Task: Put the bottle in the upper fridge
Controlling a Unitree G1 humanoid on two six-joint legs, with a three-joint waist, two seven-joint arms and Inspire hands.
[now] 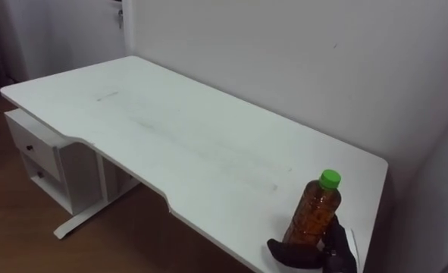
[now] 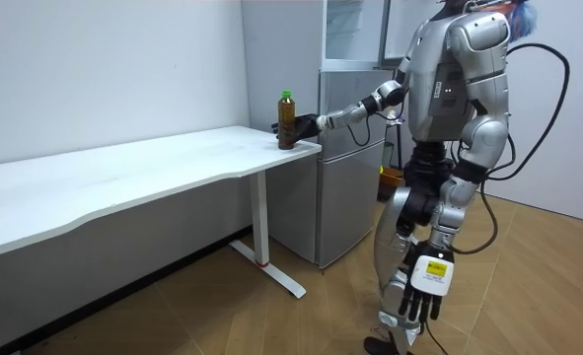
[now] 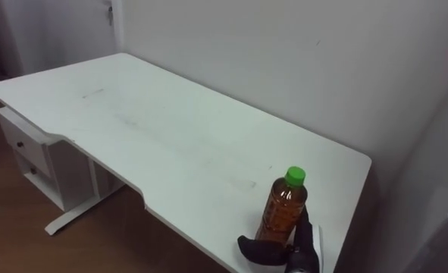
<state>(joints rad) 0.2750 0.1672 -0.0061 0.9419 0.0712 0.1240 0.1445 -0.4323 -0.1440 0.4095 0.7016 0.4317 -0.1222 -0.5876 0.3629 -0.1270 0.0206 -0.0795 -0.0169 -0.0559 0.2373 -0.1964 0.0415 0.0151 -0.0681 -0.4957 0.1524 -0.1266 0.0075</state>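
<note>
Desk corner edge: right hand fingers open around upright bottle; left hand hangs relaxed.

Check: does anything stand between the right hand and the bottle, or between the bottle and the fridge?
Nothing visible. The right hand is open round the bottle at the table corner, and the fridge stands right beside that corner.

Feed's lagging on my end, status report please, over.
Right hand open around bottle, upright at table corner. Left hand open, hanging at side. Fridge near the bottle.
</note>
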